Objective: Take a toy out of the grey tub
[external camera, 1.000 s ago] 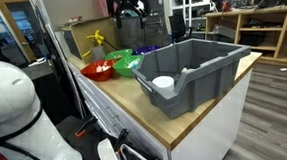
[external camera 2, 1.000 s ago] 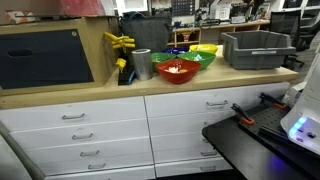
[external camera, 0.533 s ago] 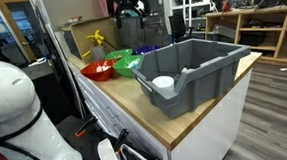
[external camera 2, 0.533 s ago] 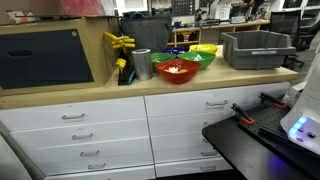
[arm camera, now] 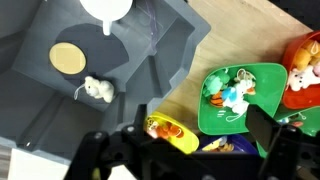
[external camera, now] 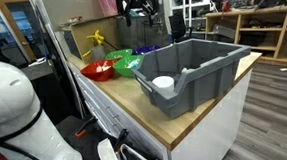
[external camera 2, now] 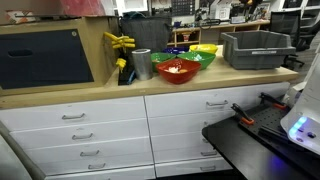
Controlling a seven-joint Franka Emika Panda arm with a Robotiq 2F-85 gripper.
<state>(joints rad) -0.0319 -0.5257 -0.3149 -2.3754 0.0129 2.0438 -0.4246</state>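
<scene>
Wooden counter (external camera: 133, 95) bears grey tub (external camera: 210, 70), red bowl (external camera: 97, 70), green bowl (external camera: 127, 63)

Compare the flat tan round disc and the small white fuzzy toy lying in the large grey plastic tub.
The flat tan round disc is a smooth, even circle lying flat; the small white fuzzy toy is lumpy and irregular. The disc is tan, the toy white. The disc looks somewhat larger than the toy. Both rest on the floor of the large grey plastic tub, near each other.
</scene>
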